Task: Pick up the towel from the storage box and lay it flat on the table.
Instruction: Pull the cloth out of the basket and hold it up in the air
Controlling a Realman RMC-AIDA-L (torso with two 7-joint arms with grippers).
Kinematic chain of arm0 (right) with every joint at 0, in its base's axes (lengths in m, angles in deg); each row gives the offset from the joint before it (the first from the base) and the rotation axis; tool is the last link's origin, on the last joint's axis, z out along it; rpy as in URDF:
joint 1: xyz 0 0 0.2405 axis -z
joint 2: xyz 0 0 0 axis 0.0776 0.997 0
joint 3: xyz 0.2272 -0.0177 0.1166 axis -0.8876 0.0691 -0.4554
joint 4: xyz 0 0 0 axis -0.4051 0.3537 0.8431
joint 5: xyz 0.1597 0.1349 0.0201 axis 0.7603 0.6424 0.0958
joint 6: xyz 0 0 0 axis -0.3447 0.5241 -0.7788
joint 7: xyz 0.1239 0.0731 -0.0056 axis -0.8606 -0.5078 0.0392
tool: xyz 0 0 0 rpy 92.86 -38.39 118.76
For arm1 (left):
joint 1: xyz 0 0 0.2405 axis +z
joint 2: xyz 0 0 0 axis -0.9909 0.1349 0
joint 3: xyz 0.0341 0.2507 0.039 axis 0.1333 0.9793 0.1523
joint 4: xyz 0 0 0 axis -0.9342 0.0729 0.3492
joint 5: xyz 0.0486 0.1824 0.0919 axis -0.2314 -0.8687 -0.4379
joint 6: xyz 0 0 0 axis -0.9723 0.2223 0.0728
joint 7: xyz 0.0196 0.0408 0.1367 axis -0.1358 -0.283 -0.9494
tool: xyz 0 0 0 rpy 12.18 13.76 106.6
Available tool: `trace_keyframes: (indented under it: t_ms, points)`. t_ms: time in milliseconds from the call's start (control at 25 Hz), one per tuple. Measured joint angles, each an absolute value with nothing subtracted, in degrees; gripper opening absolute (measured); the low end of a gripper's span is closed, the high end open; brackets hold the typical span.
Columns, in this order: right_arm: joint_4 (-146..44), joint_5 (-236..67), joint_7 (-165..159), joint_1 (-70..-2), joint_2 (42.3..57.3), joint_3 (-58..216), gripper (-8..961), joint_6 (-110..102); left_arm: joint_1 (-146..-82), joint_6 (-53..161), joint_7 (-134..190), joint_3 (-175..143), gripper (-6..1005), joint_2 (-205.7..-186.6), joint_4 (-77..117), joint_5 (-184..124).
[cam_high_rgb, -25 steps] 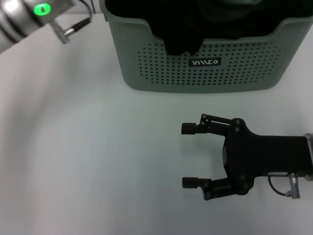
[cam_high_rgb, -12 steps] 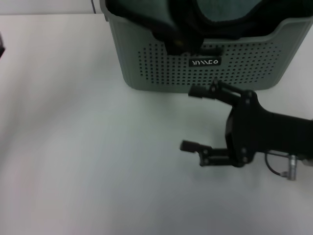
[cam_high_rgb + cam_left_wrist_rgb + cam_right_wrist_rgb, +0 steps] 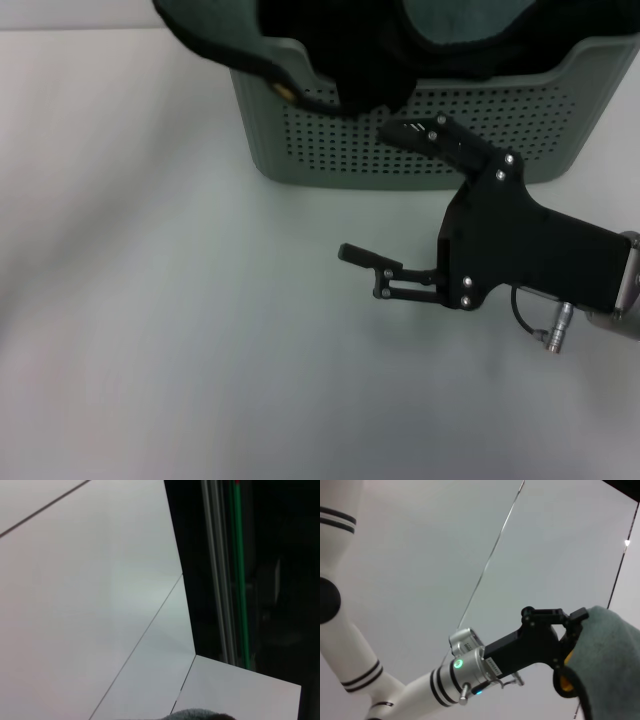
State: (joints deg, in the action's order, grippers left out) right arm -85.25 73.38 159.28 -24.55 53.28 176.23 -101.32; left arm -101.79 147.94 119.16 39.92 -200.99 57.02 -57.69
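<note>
The storage box [image 3: 330,140] stands at the far middle of the table [image 3: 150,300]. The towel [image 3: 215,35], grey-teal with black edging and a spot of yellow, hangs raised over the box's left rim. The left gripper is out of the head view. The right wrist view shows it [image 3: 570,635] in the air, shut on the towel's [image 3: 602,655] edge. A bit of the cloth shows in the left wrist view [image 3: 200,714]. My right gripper [image 3: 378,190] is open and empty, tilted, just in front of the box's front wall.
A black cloth [image 3: 350,50] and another grey-teal cloth with a black rim [image 3: 460,20] lie in the box. The white tabletop stretches to the left of and in front of the box.
The towel has come up out of the box and swung left over its rim. The left arm has left the head view. The right gripper has moved toward the box and tilted.
</note>
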Motion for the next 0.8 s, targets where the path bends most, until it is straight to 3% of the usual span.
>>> trace_keyframes:
  t_ms: [800]
  points:
    - [-90.56,78.76,169.65,-27.23,53.28,180.52,735,-84.65,-103.18,148.15,117.01,40.77,57,-201.07,51.34,-60.98]
